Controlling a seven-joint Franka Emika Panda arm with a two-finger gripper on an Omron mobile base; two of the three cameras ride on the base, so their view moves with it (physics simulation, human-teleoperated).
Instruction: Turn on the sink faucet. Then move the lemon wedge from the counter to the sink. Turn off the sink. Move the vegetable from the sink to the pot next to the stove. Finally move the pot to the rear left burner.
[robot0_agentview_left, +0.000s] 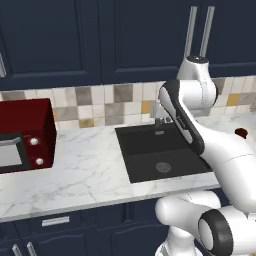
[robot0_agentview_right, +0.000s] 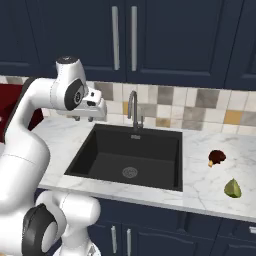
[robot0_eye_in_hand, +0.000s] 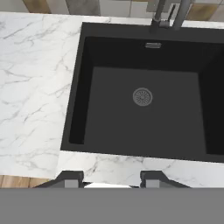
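White marble counter (robot0_agentview_right: 210, 187) is carrying the lemon wedge (robot0_agentview_right: 232, 188) near its front edge, right of the sink (robot0_agentview_right: 129, 155), well apart from the gripper (robot0_agentview_right: 81, 119). Behind it a dark reddish-brown lump (robot0_agentview_right: 216, 157) is lying. The gripper is hovering over the sink's left rim, fingers (robot0_eye_in_hand: 70, 178) partly parted, holding nothing. Farthest back, the sink faucet (robot0_agentview_right: 133, 110) is standing at the sink's rear edge.

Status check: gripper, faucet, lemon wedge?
Gripper open, empty, left of sink faucet. Lemon wedge on counter, right of sink. Path clear.
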